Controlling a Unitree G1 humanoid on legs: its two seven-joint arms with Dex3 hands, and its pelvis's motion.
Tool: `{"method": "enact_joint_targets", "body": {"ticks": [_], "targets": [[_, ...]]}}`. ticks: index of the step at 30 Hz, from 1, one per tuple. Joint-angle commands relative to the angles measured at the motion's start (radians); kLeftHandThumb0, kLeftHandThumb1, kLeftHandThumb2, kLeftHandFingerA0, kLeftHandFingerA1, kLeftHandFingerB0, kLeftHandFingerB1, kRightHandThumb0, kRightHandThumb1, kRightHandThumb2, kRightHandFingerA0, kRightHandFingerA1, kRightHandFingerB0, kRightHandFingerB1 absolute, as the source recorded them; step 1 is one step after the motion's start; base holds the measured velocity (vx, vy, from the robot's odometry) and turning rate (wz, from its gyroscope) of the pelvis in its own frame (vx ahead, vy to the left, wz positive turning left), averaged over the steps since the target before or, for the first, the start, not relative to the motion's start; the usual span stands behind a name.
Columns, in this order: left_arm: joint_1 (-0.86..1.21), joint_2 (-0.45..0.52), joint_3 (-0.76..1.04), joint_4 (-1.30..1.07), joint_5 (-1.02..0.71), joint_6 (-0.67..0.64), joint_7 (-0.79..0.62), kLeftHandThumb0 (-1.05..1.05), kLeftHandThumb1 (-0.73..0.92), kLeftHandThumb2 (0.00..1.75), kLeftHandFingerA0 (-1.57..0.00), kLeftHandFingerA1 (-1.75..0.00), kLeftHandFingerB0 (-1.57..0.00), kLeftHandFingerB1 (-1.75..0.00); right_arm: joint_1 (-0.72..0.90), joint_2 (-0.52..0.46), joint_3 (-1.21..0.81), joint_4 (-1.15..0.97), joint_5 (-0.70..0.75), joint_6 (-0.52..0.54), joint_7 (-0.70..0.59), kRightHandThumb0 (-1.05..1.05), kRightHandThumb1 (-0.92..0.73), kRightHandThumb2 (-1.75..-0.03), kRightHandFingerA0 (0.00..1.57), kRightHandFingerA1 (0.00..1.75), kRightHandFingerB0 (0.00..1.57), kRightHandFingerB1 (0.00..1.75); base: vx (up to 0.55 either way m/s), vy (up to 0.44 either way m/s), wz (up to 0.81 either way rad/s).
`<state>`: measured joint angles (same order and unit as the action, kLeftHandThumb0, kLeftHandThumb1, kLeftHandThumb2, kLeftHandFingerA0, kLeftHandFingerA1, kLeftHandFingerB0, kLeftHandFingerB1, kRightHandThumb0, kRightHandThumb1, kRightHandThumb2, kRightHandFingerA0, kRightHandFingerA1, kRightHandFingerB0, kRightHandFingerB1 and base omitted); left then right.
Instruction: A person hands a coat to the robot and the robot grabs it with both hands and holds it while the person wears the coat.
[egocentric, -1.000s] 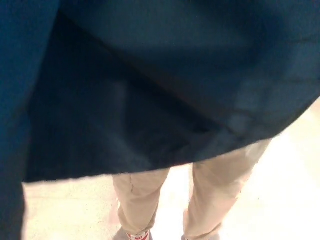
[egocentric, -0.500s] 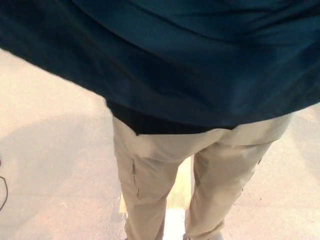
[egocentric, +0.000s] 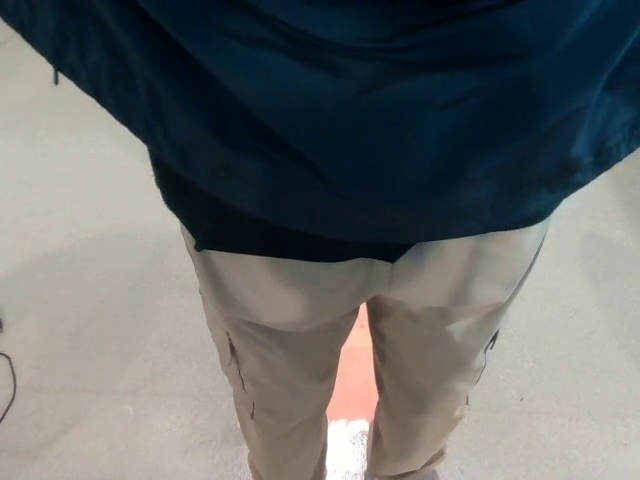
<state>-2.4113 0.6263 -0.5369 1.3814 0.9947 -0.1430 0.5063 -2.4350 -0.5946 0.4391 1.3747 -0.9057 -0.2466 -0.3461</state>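
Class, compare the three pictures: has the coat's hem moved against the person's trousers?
Yes. The coat has risen: its hem, once near the knees, now sits at the top of the trousers.

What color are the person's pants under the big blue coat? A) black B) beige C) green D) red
B: the person's pants are beige, showing below the hem of the dark blue coat that fills the top of the head view.

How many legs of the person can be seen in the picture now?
2. The left leg in the picture stands below the coat; the right leg stands beside it, with a gap between them. Both wear beige trousers. The feet are cut off.
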Motion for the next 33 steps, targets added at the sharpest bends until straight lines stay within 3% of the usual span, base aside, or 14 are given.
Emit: {"method": "enact_joint_targets", "body": {"ticks": [1,3,4,5,10,13,14,18,21,22,23,30,31,33], "targets": [[0.031,0.021,0.168,-0.035,-0.183,-0.019,-0.050,-1.05,0.81,1.11,0.00,-0.34,0.00,-0.09,0.002,-0.023,-0.181,-0.030,0.191,0.001,0.005,-1.03,-0.76,-1.12,0.00,0.19,0.00,0.02,0.00,0.000,0.00],[0.039,0.049,0.183,-0.051,-0.171,-0.043,0.000,-1.05,0.81,1.11,0.00,-0.34,0.00,-0.08,-0.008,-0.043,-0.224,-0.045,0.212,-0.020,0.008,-0.96,-0.72,-1.07,0.00,0.22,0.00,0.05,0.00,0.000,0.00],[0.041,0.054,0.195,-0.058,-0.176,-0.055,0.015,-1.05,0.79,1.08,0.00,-0.26,0.00,-0.01,-0.009,-0.049,-0.238,-0.051,0.217,-0.025,0.013,-0.77,-0.84,-0.65,0.00,0.00,0.00,0.11,0.00,0.000,0.00],[0.047,0.072,0.213,-0.075,-0.181,-0.079,0.058,-0.99,0.76,1.08,0.00,-0.21,-0.07,-0.06,-0.011,-0.067,-0.267,-0.066,0.238,-0.042,0.031,-1.00,-0.76,-1.07,0.00,0.20,0.00,0.04,0.00,0.000,0.00],[0.152,0.187,0.248,-0.228,-0.168,-0.127,0.142,-0.98,0.86,1.17,0.00,-0.20,0.00,-0.05,0.152,-0.190,-0.377,-0.240,0.357,-0.307,0.118,-1.05,-0.81,-1.15,0.00,0.17,0.00,0.06,0.00,0.000,0.00],[0.301,0.252,0.305,-0.394,-0.209,-0.174,0.122,-0.84,0.92,0.73,0.00,0.00,0.00,0.00,0.332,-0.227,-0.421,-0.409,0.416,-0.402,0.126,-1.05,-0.80,-1.17,0.00,0.13,0.00,0.03,0.00,0.000,0.00],[0.390,0.272,0.346,-0.500,-0.241,-0.175,0.097,-1.02,0.88,1.15,0.00,-0.11,0.00,0.00,0.428,-0.237,-0.444,-0.516,0.446,-0.417,0.132,-1.05,-0.80,-1.17,0.00,0.12,0.00,0.06,0.00,0.000,0.00],[0.793,0.300,0.520,-1.004,-0.281,-0.009,-0.028,-1.05,0.87,1.18,0.00,-0.17,0.00,-0.09,0.732,-0.244,-0.535,-0.812,0.591,-0.476,0.168,-1.02,-0.77,-1.18,0.00,0.24,0.00,0.23,0.00,0.000,0.00],[1.064,0.249,0.646,-1.295,-0.256,0.034,-0.030,-0.97,0.82,1.08,0.00,-0.04,0.00,0.00,0.972,-0.237,-0.625,-1.040,0.536,-0.472,0.061,-0.89,-0.79,-1.13,0.00,0.14,0.00,0.14,0.00,0.000,0.00],[1.151,0.219,0.684,-1.387,-0.236,0.048,-0.036,-0.95,0.81,1.08,0.00,-0.05,0.00,-0.01,1.057,-0.210,-0.659,-1.130,0.494,-0.458,0.016,-0.78,-0.92,-0.70,0.00,0.19,0.00,0.13,0.00,0.000,0.00],[1.256,0.185,0.730,-1.479,-0.221,0.037,-0.028,-0.90,0.77,1.06,0.00,-0.09,0.00,-0.05,1.171,-0.167,-0.701,-1.252,0.478,-0.436,0.006,-0.82,-0.77,-1.15,0.00,0.26,0.00,0.19,0.00,0.000,0.00],[1.731,-0.026,0.822,-1.867,-0.209,-0.046,-0.005,-0.91,0.82,1.07,0.00,-0.06,0.00,-0.01,1.572,-0.016,-0.739,-1.518,0.537,-0.491,0.002,-0.85,-0.58,-1.03,0.00,0.30,0.03,0.22,0.00,0.000,0.00],[1.838,-0.077,0.800,-1.910,-0.191,-0.064,0.052,-0.77,0.74,1.07,0.00,-0.18,0.00,-0.15,1.634,0.015,-0.735,-1.544,0.516,-0.484,-0.015,-0.82,-0.72,-0.62,0.00,0.29,0.00,0.21,0.00,0.000,0.00],[1.952,-0.106,0.785,-1.936,-0.180,-0.098,0.092,-0.77,0.75,1.07,0.00,-0.17,0.00,-0.16,1.730,0.049,-0.723,-1.562,0.503,-0.508,-0.039,-0.93,-0.60,-1.01,0.01,0.12,0.00,0.07,0.00,0.000,0.00]]}}
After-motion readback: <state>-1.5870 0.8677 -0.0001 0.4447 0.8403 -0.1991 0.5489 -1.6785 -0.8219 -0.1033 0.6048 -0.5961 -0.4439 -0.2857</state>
